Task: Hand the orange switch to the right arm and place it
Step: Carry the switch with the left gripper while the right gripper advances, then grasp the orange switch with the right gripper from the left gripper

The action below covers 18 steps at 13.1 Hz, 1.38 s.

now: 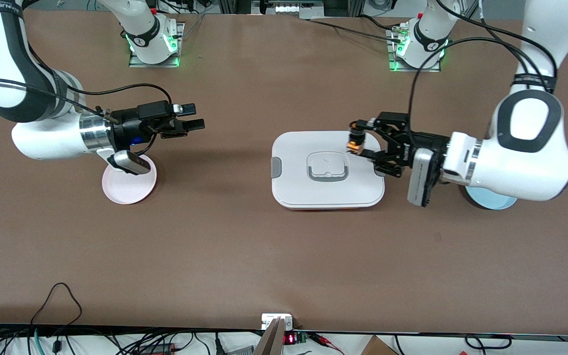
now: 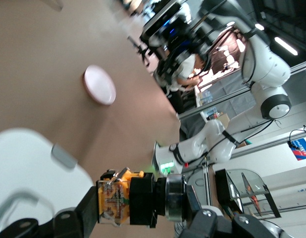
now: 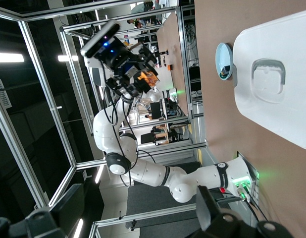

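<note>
The white lidded box (image 1: 327, 170) sits mid-table, and the left gripper (image 1: 363, 140) hovers over the corner of it nearest the left arm's base, pinching the orange switch (image 1: 354, 140) between its fingers. The switch stands roughly upright, dark cap up and orange body below (so the clamped ends are top and bottom). The right gripper (image 1: 191, 118) hangs above the pink plate (image 1: 129, 183) at the right arm's end, well apart from the switch, its slim fingers spread and pointed toward it; I judge the handover turns on closing that sideways gap. The left wrist view shows the switch (image 2: 130, 197) and its clamped ends close up. The right wrist view catches a blue dish (image 3: 224, 60).
</note>
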Each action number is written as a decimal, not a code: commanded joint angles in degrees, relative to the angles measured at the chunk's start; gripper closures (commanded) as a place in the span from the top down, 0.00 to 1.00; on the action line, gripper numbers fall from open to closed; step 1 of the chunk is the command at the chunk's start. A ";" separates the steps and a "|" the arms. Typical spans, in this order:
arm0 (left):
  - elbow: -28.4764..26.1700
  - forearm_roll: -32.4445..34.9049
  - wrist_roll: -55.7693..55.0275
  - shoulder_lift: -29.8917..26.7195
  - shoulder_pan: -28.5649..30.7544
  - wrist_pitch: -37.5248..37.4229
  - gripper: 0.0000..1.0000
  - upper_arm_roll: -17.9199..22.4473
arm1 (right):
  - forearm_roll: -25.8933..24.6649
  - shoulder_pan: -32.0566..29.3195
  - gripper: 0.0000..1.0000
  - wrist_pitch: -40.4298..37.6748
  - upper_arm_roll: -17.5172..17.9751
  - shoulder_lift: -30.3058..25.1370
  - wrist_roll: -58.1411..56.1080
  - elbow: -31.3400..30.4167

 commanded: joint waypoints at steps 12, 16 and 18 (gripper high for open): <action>-11.16 -27.40 40.16 -0.58 -11.44 35.01 0.10 -8.39 | 10.69 6.50 1.00 2.63 -0.05 4.80 18.02 -0.60; -11.16 -27.58 40.07 -0.58 -11.62 35.10 0.10 -8.39 | 15.95 8.96 1.00 7.99 0.21 4.81 18.54 -0.42; -10.98 -27.75 39.90 -0.58 -11.71 35.10 0.10 -8.48 | 17.72 9.31 1.00 10.01 0.74 4.81 19.86 -0.34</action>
